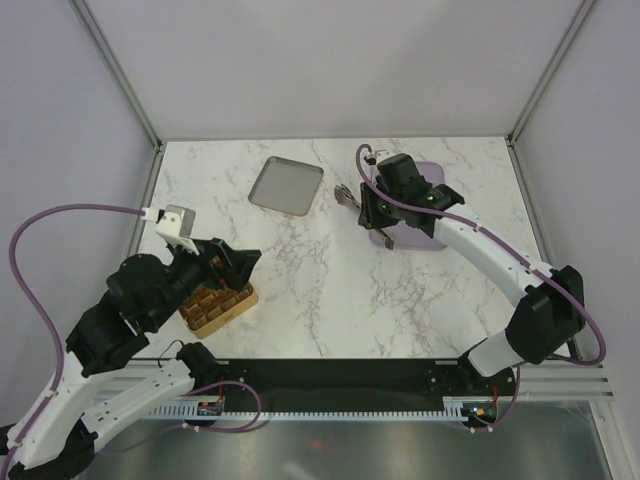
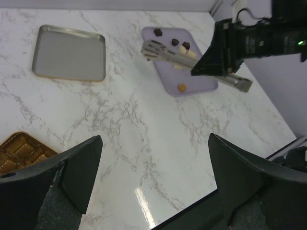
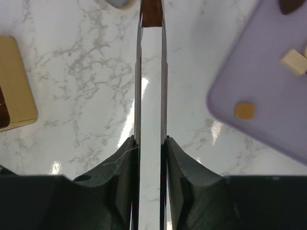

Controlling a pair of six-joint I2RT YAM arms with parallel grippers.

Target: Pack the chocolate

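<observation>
The right pincer [image 3: 151,141] is pinching a pair of tongs [image 2: 168,53] and pressing their arms together. What looks like a brown piece [image 3: 151,12] of chocolate is nipped at their tips. The other chocolate pieces [image 2: 157,32] lie on the lilac tray [image 3: 259,72], toward the far right corner of the counter [image 2: 144,120]. The left pincer [image 2: 154,143] is spread wide and holds nothing, hovering over the gold box [image 3: 17,81] at the near left. The main risk, as I judge it, is the piece slipping from the smooth tips on the carry if the squeeze slackens or the tongs jolt; it could then skid off across the marble. A second risk is the tongs striking the left pincer, which hangs over the box's compartments and leaves little room to come down. Between tray and box the counter lies bare, which gives a free diagonal path. The metal tray [image 2: 69,52] sits on the far side of that path, out of the way.
</observation>
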